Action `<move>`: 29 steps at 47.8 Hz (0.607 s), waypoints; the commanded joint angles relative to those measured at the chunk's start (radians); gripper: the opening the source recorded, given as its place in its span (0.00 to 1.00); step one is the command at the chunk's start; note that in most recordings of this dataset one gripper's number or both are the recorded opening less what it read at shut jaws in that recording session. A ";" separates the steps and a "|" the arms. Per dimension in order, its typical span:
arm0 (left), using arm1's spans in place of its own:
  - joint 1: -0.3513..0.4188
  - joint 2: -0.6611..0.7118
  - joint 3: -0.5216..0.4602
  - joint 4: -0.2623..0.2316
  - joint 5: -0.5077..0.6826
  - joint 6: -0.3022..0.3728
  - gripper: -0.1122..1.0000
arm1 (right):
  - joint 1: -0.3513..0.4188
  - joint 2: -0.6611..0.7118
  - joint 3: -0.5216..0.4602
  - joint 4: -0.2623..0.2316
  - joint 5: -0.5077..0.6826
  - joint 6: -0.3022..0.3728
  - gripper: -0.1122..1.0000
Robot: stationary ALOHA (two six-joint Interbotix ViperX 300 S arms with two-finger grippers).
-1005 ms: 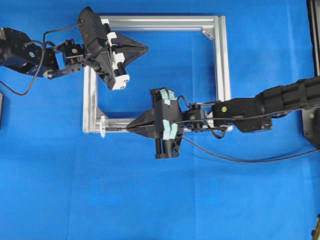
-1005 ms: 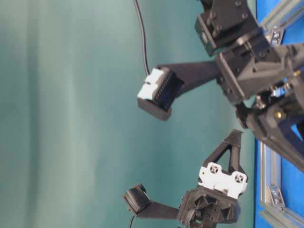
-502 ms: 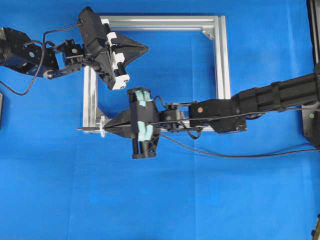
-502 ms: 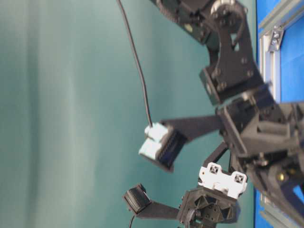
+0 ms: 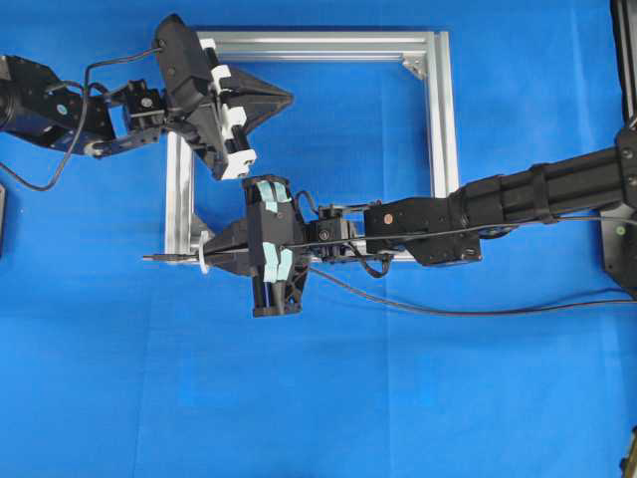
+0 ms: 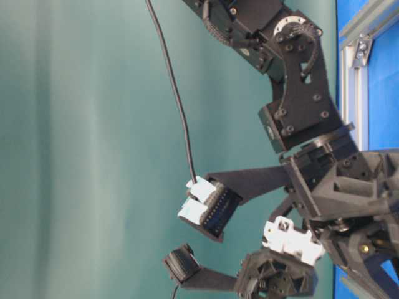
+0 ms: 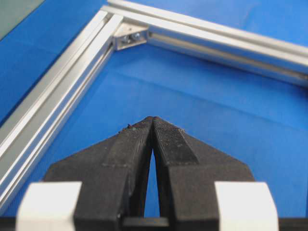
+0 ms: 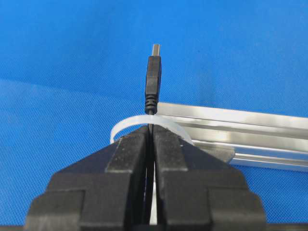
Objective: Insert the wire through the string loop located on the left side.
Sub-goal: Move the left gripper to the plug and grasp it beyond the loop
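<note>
The wire (image 8: 153,79) is pinched between the closed jaws of the right gripper (image 8: 150,129), its plug tip standing out past the fingertips. In the right wrist view the plug lies beyond the string loop (image 8: 126,124), whose white band arches across just behind the fingertips; the wire passes through that arch. From overhead, the plug end (image 5: 157,258) projects to the left of the loop (image 5: 204,253), clear of the frame's outer edge and over bare blue cloth. The loop sits at the near-left corner of the aluminium frame (image 5: 438,119), on the near bar. The right gripper (image 5: 214,257) points left along that near bar, its tips just beside the loop; whether they touch it cannot be told. The rest of the wire trails right from the gripper, curving over the cloth near the right arm.

The left gripper (image 5: 289,98) hangs over the far-left part of the frame, well apart from the loop, jaws closed on nothing; in its wrist view the fingertips (image 7: 153,122) meet above open cloth inside the frame.

Room to move: open blue cloth (image 5: 318,398) lies left of and nearer than the frame. The frame interior is open between the two grippers. The table-level view shows arm links, grippers and camera mounts crowding the right side.
</note>
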 commanded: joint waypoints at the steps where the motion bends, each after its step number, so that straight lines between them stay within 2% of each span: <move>1: 0.002 -0.041 0.014 0.003 -0.014 0.000 0.10 | -0.002 -0.021 -0.017 -0.002 -0.003 -0.002 0.10; 29: -0.012 -0.242 0.316 0.006 -0.063 0.000 0.10 | -0.002 -0.021 -0.015 0.000 -0.003 -0.003 0.10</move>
